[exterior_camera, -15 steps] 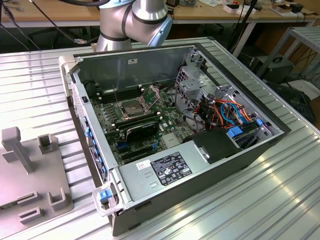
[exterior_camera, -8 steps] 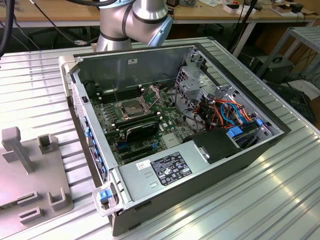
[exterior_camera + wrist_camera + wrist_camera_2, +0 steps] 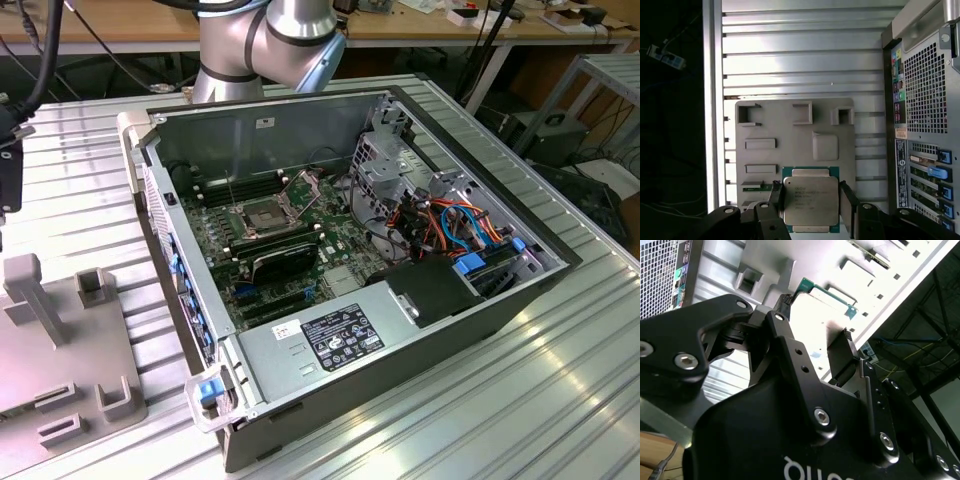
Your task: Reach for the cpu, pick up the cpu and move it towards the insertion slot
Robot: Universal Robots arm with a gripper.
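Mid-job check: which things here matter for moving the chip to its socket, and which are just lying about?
For the job:
- chip, between the end effector fingers
- socket in the computer case

Just lying about:
- grey holder block
- memory stick
- power supply
- coloured cables

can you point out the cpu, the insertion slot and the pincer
cpu (image 3: 809, 201): first wrist view, middle of its silvery metal face.
insertion slot (image 3: 262, 216): exterior view, dark centre of the framed socket.
pincer (image 3: 812, 205): first wrist view, midway between its two fingertips, either side of the cpu.
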